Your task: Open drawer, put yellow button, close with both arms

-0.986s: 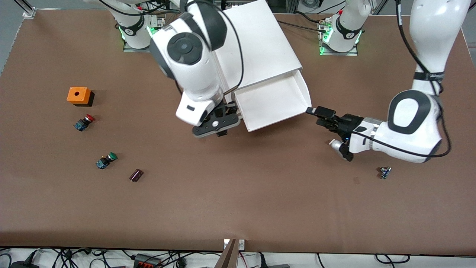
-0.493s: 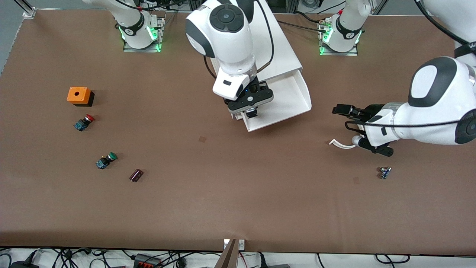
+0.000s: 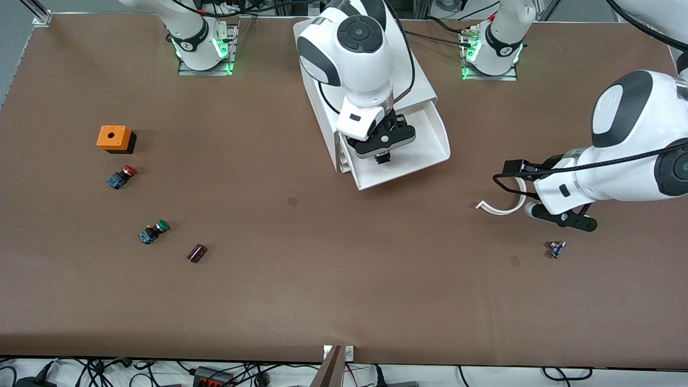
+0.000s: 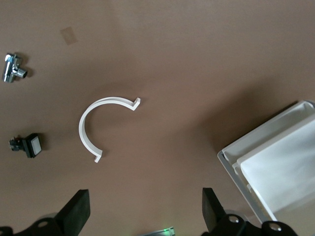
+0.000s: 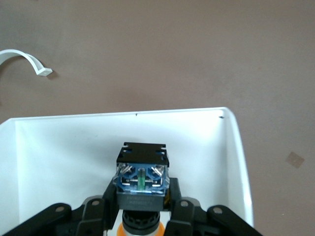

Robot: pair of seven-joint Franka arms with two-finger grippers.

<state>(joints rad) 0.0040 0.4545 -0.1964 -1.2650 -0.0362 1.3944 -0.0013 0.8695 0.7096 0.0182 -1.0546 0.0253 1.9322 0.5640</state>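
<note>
Clearly the right tool (image 3: 382,156) hangs over the open drawer (image 3: 430,156), clamped on the yellow button (image 5: 141,184), blue terminal end up and the yellow cap down between its fingers. That button looks small, light, rigid; its slick rounded cap seems a poor hold, the squarish body a better one. Off the drawer's open end, the left tool (image 4: 142,214) waits over the tabletop (image 3: 344,279), spread wide and empty.

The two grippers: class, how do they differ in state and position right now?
The right gripper is shut on the yellow button over the open drawer; the left gripper is open, empty, above bare table by a white curved strip. Both are black and two-fingered.
</note>
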